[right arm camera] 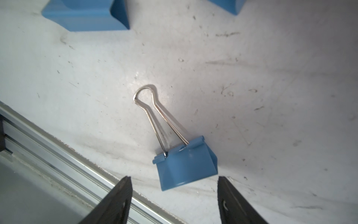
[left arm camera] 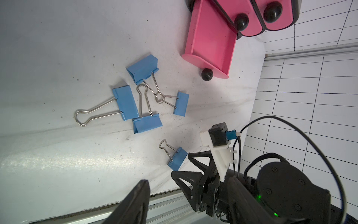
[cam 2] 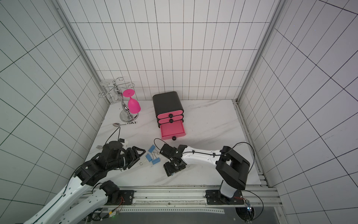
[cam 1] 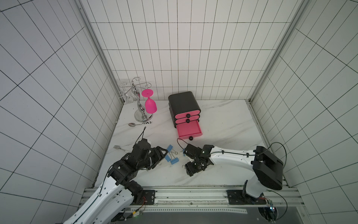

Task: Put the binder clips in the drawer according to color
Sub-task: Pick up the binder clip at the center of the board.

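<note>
Clip (right arm camera: pixel 186 164): blue, flat on the worktop (cam 1: pixel 222 124) near its front edge, apart from four other clips (left arm camera: pixel 126 102).
Drawer (cam 1: pixel 188 129): lowest one pulled out, empty.
Right tool (right arm camera: pixel 174 180): open wide astride the clip, gripping nothing.
Left tool (cam 1: pixel 161 157): part open, empty.
Risk: sloped body may squirt from closing jaws.

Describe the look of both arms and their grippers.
The left arm and right arm have white shells with black joints and thin black cables alongside. The left gripper and right gripper are black, with triangular truss fingers. A small black camera with a blue plug sits on a white bracket at the right wrist.
</note>
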Motion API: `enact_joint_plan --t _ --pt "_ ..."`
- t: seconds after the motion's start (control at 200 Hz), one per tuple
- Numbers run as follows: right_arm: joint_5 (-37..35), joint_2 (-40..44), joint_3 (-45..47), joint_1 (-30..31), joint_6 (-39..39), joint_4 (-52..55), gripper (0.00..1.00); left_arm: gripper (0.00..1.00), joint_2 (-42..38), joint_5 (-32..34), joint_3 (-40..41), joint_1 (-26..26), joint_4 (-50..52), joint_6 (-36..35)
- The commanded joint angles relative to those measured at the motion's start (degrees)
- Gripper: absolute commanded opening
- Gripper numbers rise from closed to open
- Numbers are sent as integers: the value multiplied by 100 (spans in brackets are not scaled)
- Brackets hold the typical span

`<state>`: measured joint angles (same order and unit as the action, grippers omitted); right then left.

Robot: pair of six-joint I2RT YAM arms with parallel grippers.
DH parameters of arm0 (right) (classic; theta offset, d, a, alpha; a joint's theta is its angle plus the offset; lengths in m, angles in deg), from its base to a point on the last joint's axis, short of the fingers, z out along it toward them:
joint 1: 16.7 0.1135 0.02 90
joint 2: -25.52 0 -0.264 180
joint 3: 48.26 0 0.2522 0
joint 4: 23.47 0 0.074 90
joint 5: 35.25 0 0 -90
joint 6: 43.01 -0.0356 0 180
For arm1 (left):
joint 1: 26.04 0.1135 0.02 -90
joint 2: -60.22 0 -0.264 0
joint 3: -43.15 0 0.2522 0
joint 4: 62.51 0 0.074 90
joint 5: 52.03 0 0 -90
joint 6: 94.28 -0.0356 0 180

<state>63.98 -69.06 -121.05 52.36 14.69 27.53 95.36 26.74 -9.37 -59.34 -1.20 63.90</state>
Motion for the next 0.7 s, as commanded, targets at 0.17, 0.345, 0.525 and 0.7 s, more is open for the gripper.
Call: enact_joint_plan --t 0.17,0.345,0.525,0.7 --pt "-902 -538 -675 332 527 974 87 68 -276 173 120 -19 126 102" --pt "-1085 -776 -794 366 713 1073 88 68 -326 217 109 -19 184 123" --pt "-1117 -1025 -925 365 869 1075 87 68 -347 226 129 -19 220 145" --pt "-1156 -1134 -959 370 990 1035 85 68 -328 202 210 -19 204 162"
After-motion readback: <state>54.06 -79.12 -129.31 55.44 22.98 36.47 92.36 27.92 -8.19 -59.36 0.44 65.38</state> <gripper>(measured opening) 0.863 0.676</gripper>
